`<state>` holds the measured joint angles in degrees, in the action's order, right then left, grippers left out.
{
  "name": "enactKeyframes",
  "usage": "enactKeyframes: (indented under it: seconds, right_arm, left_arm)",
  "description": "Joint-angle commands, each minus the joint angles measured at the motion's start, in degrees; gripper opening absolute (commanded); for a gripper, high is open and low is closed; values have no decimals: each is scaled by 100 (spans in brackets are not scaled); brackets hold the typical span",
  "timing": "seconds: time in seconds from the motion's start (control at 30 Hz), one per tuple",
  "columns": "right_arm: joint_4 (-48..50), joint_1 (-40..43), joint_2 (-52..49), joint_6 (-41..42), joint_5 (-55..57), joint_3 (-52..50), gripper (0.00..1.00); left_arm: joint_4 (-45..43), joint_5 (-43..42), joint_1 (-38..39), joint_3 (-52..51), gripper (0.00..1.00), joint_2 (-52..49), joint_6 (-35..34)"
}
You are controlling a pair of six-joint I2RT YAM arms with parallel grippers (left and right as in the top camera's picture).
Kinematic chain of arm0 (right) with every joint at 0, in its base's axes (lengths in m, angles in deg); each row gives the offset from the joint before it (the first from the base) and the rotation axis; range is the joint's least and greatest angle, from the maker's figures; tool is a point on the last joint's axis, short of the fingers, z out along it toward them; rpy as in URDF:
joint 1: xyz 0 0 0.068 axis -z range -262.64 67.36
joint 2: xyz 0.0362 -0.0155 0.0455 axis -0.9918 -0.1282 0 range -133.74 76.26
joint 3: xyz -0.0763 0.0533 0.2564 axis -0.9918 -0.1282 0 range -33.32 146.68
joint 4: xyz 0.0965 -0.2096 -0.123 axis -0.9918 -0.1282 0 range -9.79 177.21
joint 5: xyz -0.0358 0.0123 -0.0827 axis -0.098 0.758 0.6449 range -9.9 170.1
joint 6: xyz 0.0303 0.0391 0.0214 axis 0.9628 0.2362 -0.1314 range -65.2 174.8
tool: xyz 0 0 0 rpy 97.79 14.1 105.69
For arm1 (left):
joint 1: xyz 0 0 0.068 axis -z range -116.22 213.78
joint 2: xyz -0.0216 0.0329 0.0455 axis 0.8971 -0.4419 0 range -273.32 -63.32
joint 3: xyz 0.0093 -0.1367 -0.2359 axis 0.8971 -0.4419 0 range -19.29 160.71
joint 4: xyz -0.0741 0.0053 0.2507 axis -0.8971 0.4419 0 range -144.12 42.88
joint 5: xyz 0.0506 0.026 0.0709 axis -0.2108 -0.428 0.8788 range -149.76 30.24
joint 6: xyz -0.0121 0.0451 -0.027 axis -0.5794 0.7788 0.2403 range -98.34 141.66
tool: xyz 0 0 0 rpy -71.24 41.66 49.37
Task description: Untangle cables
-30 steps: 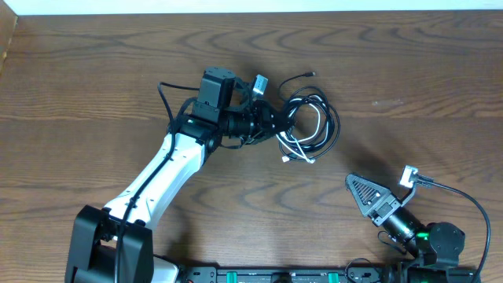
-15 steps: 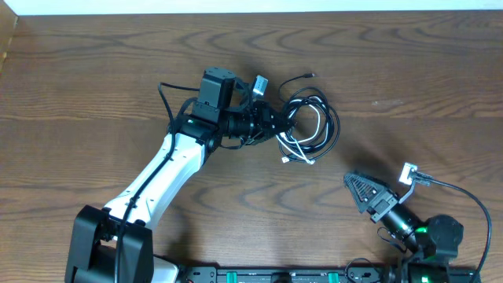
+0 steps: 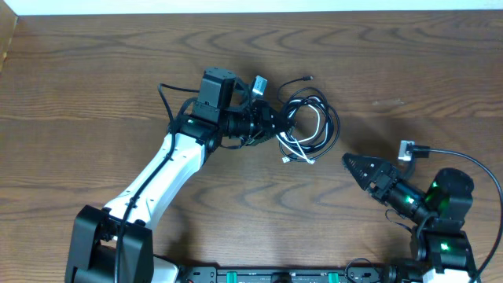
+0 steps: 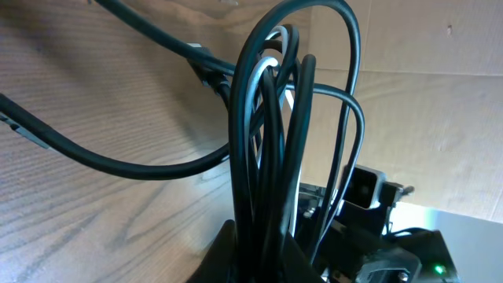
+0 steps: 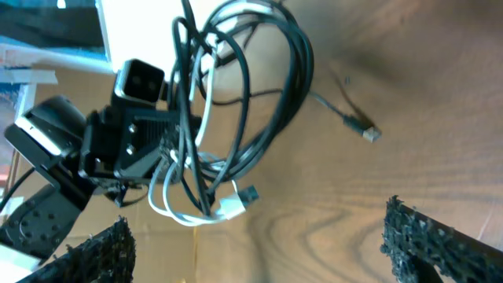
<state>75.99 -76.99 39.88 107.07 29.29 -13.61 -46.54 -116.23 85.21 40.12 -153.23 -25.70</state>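
The cables [image 3: 314, 126] hang in a tangled coil of black cords with one white cord [image 3: 302, 151] above the table's centre. My left gripper [image 3: 275, 122] is shut on the coil's left side. In the left wrist view the bundle of cables [image 4: 271, 141] rises straight out of the shut left gripper [image 4: 263, 248]. My right gripper [image 3: 350, 163] stands open a short way right of and below the coil, pointing at it. In the right wrist view the cables [image 5: 259, 118] hang ahead of the right gripper [image 5: 259, 251], whose rough fingers [image 5: 428, 240] are wide apart with nothing between them.
A loose plug end [image 3: 308, 77] sticks out at the coil's top, and a light-coloured plug [image 3: 258, 83] sits by the left wrist. The right arm's own thick wire [image 3: 464, 167] arcs at the lower right. The table's far edge [image 3: 251, 11] runs along the top.
My right gripper has swung up and to the left, and now points at the coil. The left gripper and the cables have not moved.
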Motion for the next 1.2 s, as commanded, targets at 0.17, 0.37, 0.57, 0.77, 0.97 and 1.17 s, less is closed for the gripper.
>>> enactKeyframes:
  seconds: [0.17, 0.37, 0.57, 0.77, 0.97, 1.17]
  right_arm:
    - [162, 24, -369, 452, -308, 72, 99]
    - [1615, -221, -450, 599, -444, 72, 93]
    - [1886, -944, -549, 457, 439, 72, 93]
    - [1753, -1626, -1036, 426, 1740, 70, 80]
    - [1926, -1775, -1561, 428, 2223, 70, 51]
    - [2802, -1775, -1982, 431, 2262, 70, 19]
  left_arm:
    - [-20, -125, -15, 15, 8, 44, -439]
    - [-17, -428, -9, 15, 8, 44, 719]
    - [-39, -763, -9, 15, 8, 44, 643]
    - [-39, -820, -9, 15, 8, 44, 179]
    - [-39, -1209, -9, 15, 8, 44, -55]
    - [-37, -1344, 166, 15, 8, 44, -638]
